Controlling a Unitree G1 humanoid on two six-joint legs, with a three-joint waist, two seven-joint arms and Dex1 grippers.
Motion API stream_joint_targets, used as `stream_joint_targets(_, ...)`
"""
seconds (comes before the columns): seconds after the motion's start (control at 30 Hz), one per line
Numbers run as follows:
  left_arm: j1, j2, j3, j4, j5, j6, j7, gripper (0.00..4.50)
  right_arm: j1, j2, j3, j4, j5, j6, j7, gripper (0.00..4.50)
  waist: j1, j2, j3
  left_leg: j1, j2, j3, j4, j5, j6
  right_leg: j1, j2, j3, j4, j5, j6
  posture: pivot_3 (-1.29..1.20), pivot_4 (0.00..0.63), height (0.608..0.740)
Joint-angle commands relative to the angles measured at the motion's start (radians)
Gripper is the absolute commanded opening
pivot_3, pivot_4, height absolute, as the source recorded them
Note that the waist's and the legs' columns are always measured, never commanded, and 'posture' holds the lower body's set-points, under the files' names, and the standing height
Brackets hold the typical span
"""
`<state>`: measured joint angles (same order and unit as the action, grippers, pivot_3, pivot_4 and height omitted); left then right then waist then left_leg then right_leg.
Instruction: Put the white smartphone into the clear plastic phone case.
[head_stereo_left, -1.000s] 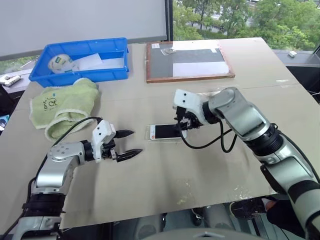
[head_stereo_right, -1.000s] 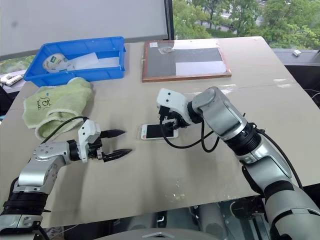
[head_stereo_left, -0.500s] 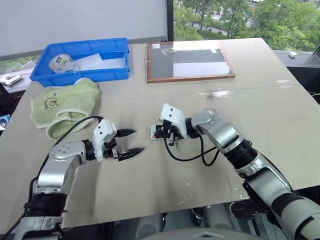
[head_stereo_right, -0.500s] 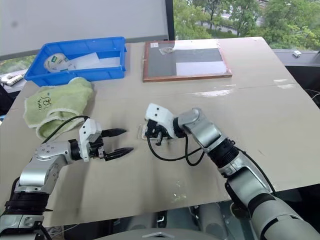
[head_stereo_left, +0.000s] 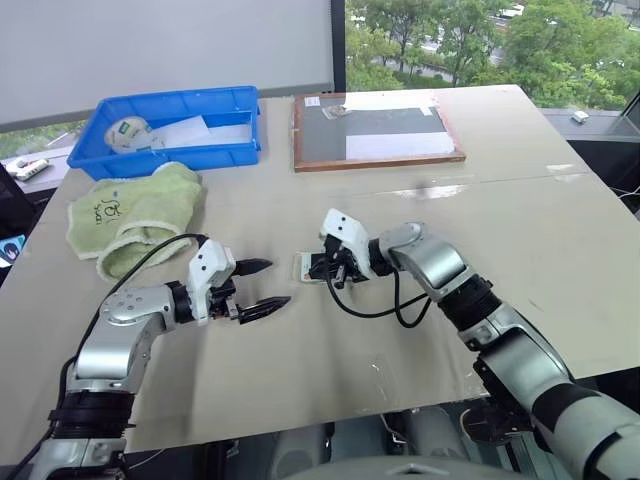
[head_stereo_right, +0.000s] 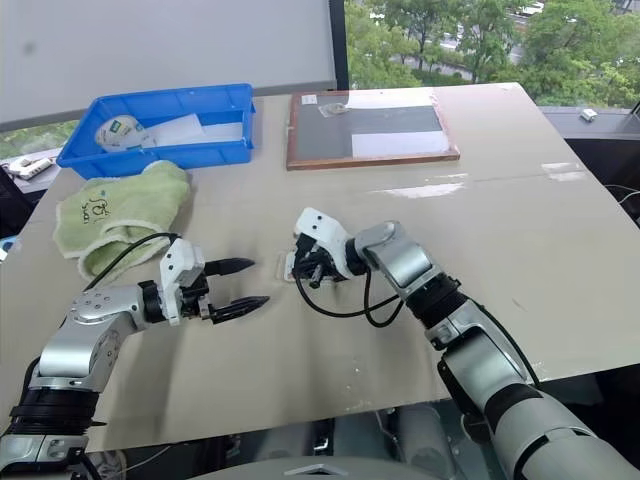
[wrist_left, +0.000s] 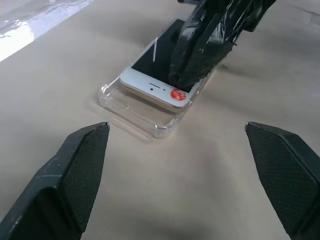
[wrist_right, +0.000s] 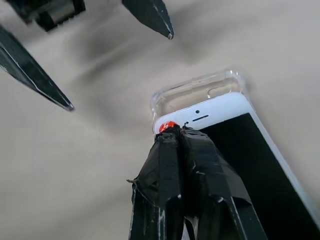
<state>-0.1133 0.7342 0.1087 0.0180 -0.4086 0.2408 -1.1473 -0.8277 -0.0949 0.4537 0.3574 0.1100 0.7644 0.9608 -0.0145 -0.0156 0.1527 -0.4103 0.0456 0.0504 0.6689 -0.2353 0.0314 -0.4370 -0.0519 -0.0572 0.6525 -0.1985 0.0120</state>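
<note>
Right gripper (head_stereo_left: 335, 271): fingers pinched together, nothing between them, taped tips pressed down on the white smartphone (wrist_left: 162, 70) near its end with the red dot. The phone lies directly under these tips, screen up, on the clear plastic phone case (wrist_left: 131, 111). It is not seated: that end sits short of the case's end, leaving an empty strip of clear shell beyond it, and it appears to ride above the rim rather than inside it. The phone's long axis runs from the right gripper's tips back under that gripper; the unfilled end of the case lies past the tips, toward the left gripper (head_stereo_left: 257, 287). Judgement: the coming move turns on that offset, a slide or press along the long axis toward the open end. Right arm is the nearer, already in contact. Left gripper, farther along the same line: spread wide, holding nothing, its fingers aimed at the case's open end, near it but apart from it. Against a second ago: the right gripper has dropped from above the phone's far part onto its near end and gone from partly open to closed, covering most of the phone from overhead; the left gripper has not shifted; phone and case lie in about the same spot on the table (head_stereo_left: 330, 370).
</note>
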Motion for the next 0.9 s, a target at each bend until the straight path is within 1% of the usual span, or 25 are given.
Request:
stream_joint_targets(0.03, -0.008, 0.002, 0.020, -0.025, -0.020, -0.001, 0.002, 4.50, 0.058, -0.010, 0.044, 0.143, -0.049, 0.067, -0.048, 0.12, 0.000, 0.001, -0.002, 0.000, 0.000, 0.000, 0.000, 0.000, 0.000, 0.000, 0.000, 0.000, 0.000, 0.000, 0.000, 0.00, 0.150, 0.740)
stream_joint_targets(0.13, -0.010, 0.004, 0.018, -0.024, -0.021, 0.000, 0.003, 4.50, 0.048, 0.006, 0.011, 0.206, -0.058, 0.035, -0.106, 0.12, -0.001, 0.003, -0.006, 0.001, 0.000, 0.000, 0.000, 0.000, 0.000, 0.000, 0.000, 0.000, 0.000, 0.000, 0.000, 0.00, 0.150, 0.740)
stream_joint_targets(0.2, -0.010, 0.004, 0.018, -0.024, -0.021, 0.001, 0.003, 4.50, 0.035, 0.021, -0.024, 0.243, -0.053, 0.030, -0.139, 0.12, 0.000, 0.003, -0.006, 0.007, 0.000, 0.000, -0.001, 0.000, 0.000, 0.005, -0.001, 0.000, 0.000, -0.001, -0.001, 0.00, 0.150, 0.740)
stream_joint_targets(0.27, -0.010, 0.004, 0.018, -0.024, -0.020, 0.000, 0.003, 4.50, 0.029, 0.026, -0.036, 0.262, -0.055, 0.025, -0.148, 0.12, 0.000, 0.006, -0.008, 0.011, 0.000, 0.000, -0.002, -0.003, -0.005, 0.008, -0.004, 0.000, 0.000, -0.001, -0.001, 0.00, 0.150, 0.740)
stream_joint_targets(0.43, -0.012, 0.002, 0.016, -0.021, -0.019, -0.002, 0.003, 4.50, 0.035, 0.032, -0.055, 0.257, -0.042, 0.003, -0.140, 0.12, 0.002, 0.009, -0.010, 0.011, -0.001, 0.000, -0.003, -0.003, -0.005, 0.008, -0.011, -0.004, 0.000, -0.001, -0.001, 0.00, 0.150, 0.740)
stream_joint_targets(0.6, -0.016, -0.003, 0.015, -0.015, -0.018, -0.001, 0.009, 4.50, 0.084, 0.004, -0.044, 0.119, 0.001, -0.009, -0.056, 0.12, 0.002, 0.008, -0.010, 0.010, -0.001, 0.000, -0.003, -0.003, -0.005, 0.008, -0.011, -0.005, -0.002, -0.001, -0.001, 0.00, 0.150, 0.740)
stream_joint_targets(0.7, -0.029, -0.016, 0.021, -0.004, -0.019, 0.013, 0.037, 4.50, 0.102, -0.010, -0.085, 0.011, 0.043, -0.014, -0.039, 0.12, 0.003, 0.008, -0.010, 0.008, -0.002, 0.000, -0.005, -0.002, -0.004, 0.008, -0.011, -0.006, -0.007, -0.001, -0.001, 0.00, 0.150, 0.740)
stream_joint_targets(0.77, -0.042, -0.025, 0.025, 0.007, -0.024, 0.031, 0.055, 4.50, 0.108, -0.011, -0.141, -0.094, 0.097, -0.008, -0.038, 0.12, 0.003, 0.007, -0.011, 0.005, -0.002, -0.001, -0.007, 0.000, 0.000, 0.006, -0.010, -0.007, -0.010, -0.001, -0.001, 0.00, 0.150, 0.740)
stream_joint_targets(0.8, -0.047, -0.025, 0.025, 0.012, -0.024, 0.038, 0.059, 4.24, 0.108, -0.015, -0.164, -0.143, 0.120, 0.004, -0.039, 0.04, 0.004, 0.007, -0.010, 0.002, -0.002, -0.001, -0.007, 0.000, 0.000, 0.005, -0.010, -0.008, -0.011, -0.001, -0.001, 0.00, 0.150, 0.740)
stream_joint_targets(0.83, -0.049, -0.023, 0.023, 0.016, -0.026, 0.047, 0.055, 3.98, 0.109, -0.021, -0.187, -0.199, 0.143, 0.020, -0.043, 0.00, 0.003, 0.006, -0.009, -0.005, -0.003, -0.003, -0.007, 0.000, 0.000, -0.001, -0.008, -0.009, -0.010, -0.001, -0.001, 0.00, 0.150, 0.740)
stream_joint_targets(0.87, -0.051, -0.021, 0.022, 0.018, -0.028, 0.050, 0.049, 3.78, 0.110, -0.028, -0.201, -0.240, 0.157, 0.031, -0.051, 0.00, 0.002, 0.006, -0.007, -0.007, -0.003, -0.002, -0.007, 0.000, 0.000, -0.003, -0.007, -0.008, -0.010, 0.000, -0.001, 0.00, 0.150, 0.740)
stream_joint_targets(0.9, -0.051, -0.020, 0.022, 0.019, -0.028, 0.053, 0.047, 3.22, 0.112, -0.038, -0.217, -0.285, 0.166, 0.045, -0.067, 0.00, 0.001, 0.006, -0.006, -0.008, -0.003, -0.001, -0.007, 0.000, 0.000, -0.005, -0.007, -0.007, -0.010, 0.001, -0.001, 0.00, 0.150, 0.740)
